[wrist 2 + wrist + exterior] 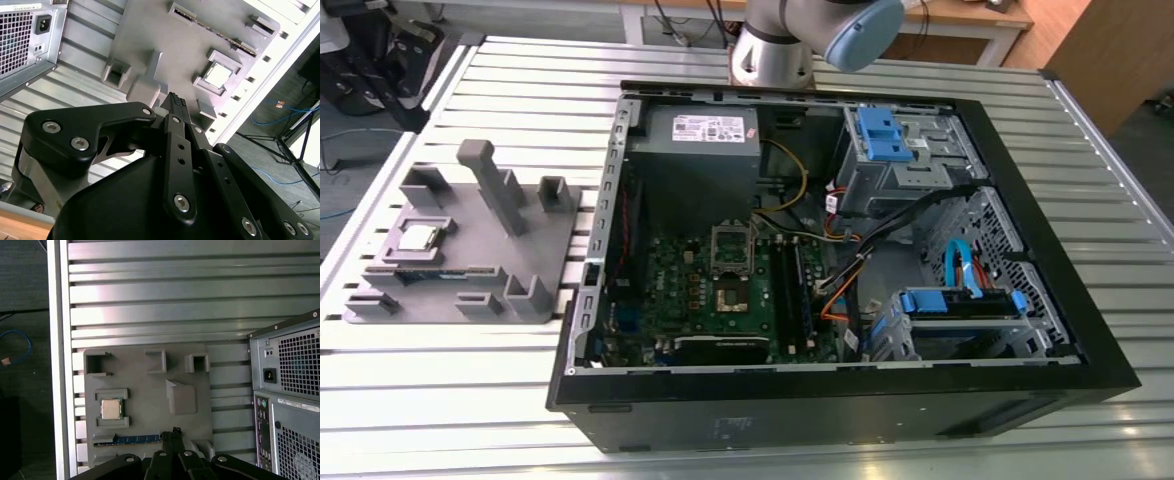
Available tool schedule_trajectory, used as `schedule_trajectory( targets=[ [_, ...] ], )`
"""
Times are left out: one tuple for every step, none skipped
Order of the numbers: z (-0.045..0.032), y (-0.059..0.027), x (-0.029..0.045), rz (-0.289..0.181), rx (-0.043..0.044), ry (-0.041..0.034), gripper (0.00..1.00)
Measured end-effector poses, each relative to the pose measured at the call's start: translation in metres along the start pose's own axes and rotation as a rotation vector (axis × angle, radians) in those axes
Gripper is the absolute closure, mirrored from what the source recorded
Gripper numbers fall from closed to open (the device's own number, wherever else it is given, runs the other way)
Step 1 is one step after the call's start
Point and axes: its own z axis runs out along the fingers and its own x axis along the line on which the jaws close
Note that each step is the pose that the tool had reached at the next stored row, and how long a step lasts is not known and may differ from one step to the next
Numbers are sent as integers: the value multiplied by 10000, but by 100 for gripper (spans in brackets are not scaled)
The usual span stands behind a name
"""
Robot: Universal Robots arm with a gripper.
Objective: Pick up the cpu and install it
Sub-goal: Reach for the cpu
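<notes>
One cpu (420,237) sits flat in a square pocket of the grey fixture tray (540,250), at the end of the tray away from the open computer case (854,410) in the exterior view. The green motherboard (720,290) lies inside the case, beyond the tray's other end. Gripper (174,432): fingers pressed together and holding nothing. In both wrist views the tips show against the tray, clear of the cpu.

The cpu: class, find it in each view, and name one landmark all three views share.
Exterior view: cpu in the grey tray, on the exterior view's left of the computer case.
Second wrist view: cpu in the tray's square recess.
First wrist view: cpu in that same recess.
Shared landmark: the grey tray.
</notes>
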Motion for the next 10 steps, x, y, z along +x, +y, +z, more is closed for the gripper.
schedule_trajectory(
  targets=[
    [2, 0, 1, 0, 0, 0, 89],
    [3, 0, 1, 0, 0, -1, 89],
    [3, 0, 1, 0, 0, 0, 89],
    [5, 0, 3, 0, -1, -3, 89],
    [7, -1, 7, 1, -2, -4, 89],
    [8, -1, 12, 1, -1, -3, 89],
    [9, -1, 16, 1, 0, -1, 89],
    [11, -2, 22, 0, -1, -2, 89],
    [13, -3, 27, 0, 0, -1, 89],
    [14, -3, 33, 0, 0, -1, 89]
  ],
)
